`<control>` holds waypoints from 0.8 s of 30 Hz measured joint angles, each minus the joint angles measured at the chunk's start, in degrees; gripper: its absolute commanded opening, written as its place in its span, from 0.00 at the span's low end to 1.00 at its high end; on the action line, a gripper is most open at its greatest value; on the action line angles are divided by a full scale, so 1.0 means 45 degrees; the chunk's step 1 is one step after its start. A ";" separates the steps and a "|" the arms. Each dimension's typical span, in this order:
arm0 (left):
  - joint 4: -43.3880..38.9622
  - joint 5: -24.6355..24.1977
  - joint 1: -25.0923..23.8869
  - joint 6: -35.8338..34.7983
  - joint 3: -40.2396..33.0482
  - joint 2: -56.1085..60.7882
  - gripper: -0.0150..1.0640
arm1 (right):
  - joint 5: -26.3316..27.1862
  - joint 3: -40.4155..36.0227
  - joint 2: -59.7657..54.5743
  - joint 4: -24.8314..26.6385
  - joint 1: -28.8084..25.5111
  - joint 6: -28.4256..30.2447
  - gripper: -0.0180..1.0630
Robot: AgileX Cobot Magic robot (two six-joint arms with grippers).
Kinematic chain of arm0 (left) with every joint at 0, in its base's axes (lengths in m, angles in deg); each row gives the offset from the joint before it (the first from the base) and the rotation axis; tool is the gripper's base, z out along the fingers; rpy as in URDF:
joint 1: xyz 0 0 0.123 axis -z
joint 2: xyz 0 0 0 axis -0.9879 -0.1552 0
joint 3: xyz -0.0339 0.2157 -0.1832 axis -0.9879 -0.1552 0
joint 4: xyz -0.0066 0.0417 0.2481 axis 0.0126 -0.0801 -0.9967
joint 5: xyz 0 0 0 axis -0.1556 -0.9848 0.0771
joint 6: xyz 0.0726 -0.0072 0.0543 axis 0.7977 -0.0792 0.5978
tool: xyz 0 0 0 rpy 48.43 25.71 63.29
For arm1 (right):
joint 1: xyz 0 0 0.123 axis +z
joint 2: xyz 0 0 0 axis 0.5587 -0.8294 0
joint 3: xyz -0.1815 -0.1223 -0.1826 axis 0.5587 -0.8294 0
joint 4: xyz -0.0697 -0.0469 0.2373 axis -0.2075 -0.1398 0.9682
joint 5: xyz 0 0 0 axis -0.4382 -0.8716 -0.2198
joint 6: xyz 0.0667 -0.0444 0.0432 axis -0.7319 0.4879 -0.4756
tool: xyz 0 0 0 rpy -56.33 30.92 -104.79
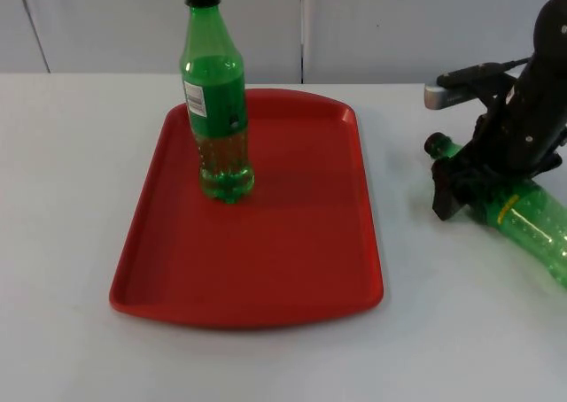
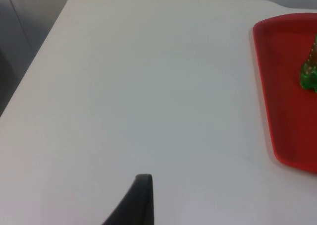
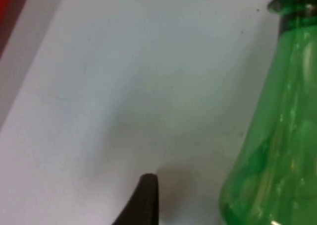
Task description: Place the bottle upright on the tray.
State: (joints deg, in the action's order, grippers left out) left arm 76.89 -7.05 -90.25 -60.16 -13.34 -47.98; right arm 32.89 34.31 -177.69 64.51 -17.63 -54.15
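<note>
A green bottle [image 1: 536,225] with a yellow band lies on its side on the white table, right of the red tray [image 1: 292,269], its cap pointing toward the back left. My right gripper [image 1: 462,188] sits low over its shoulder, open; one black fingertip [image 3: 146,200] stands apart from the bottle's green body [image 3: 272,150], and the other finger is hidden behind it. A second green bottle [image 1: 215,101] with a black cap stands upright on the tray's back left part. My left gripper [image 2: 141,205] waits above bare table left of the tray [image 2: 287,96].
The grey partition wall [image 1: 399,21] closes the table at the back. White table [image 1: 71,198] spreads left of the tray and in front of it. The tray's near and right parts are bare red surface.
</note>
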 measured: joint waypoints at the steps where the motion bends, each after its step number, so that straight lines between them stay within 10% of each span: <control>1: 0.0000 0.0000 0.0000 0.0000 0.0000 0.0000 0.99 | 0.0000 0.0000 0.0000 0.0000 0.0000 0.0000 0.80; 7: 0.0000 0.0000 0.0000 0.0000 0.0000 0.0000 0.99 | -0.0203 0.0133 -0.0220 -0.0217 0.0000 0.0117 0.59; 11: 0.0000 0.0000 0.0000 0.0000 0.0000 0.0000 0.99 | -0.0341 0.0246 -0.0550 -0.0270 -0.0064 -0.0052 0.02; 24: 0.0000 0.0000 0.0000 0.0000 0.0000 0.0000 0.99 | -0.0499 0.0299 -0.0406 -0.0344 -0.0064 -0.0046 0.01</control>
State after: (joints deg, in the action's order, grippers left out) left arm 76.89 -7.05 -90.25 -60.16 -13.34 -47.98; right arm 30.65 35.66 -179.51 62.96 -17.92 -54.36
